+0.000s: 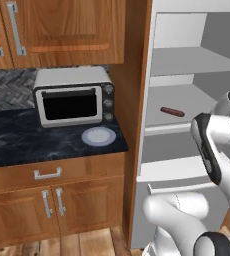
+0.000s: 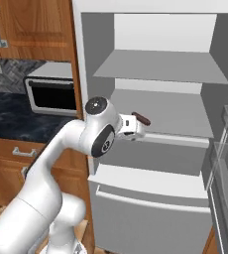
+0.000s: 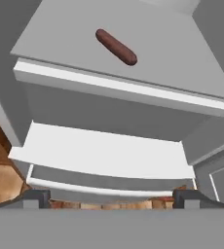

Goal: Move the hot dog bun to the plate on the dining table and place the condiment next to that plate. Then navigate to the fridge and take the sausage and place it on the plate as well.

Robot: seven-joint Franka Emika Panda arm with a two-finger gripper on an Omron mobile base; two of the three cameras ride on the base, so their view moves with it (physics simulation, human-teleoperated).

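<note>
A: Since the fridge (image 2: 150, 99) is standing open w/ the base parked right in front, the big risk is the arm itself. It's rising from the base, bending at the elbow and reaching fwd toward the shelves, so a careless push could be knocking the wrist into the shelf lip (image 3: 119, 87).

B: Agreed. And the open door w/ its bins is sitting close on the right side in the right base view, so a wide swing on the way out could be clipping it, I'd guess.

A: Next down: the shelf the sausage (image 3: 116, 46) is lying on. It's resting a bit back from the front edge, lying diagonally in the hand view. Approaching too low, and the fingers are hitting the lip instead of clearing it.

B: And the sausage is round and thin, so it's prob. rolling away if one fingertip (image 3: 36, 197) is touching first.

A: Gripper (image 3: 111, 199) state?

B: Jaws are spread wide, nothing between them. Hand is pointing into the fridge, hovering higher than and in front of the sausage shelf, not yet over it.

A: So it's needing to be moving in and lining the fingers across the sausage, not along it.

B: Yep, otherwise it's closing on air or pinching an end and dropping it.
</note>
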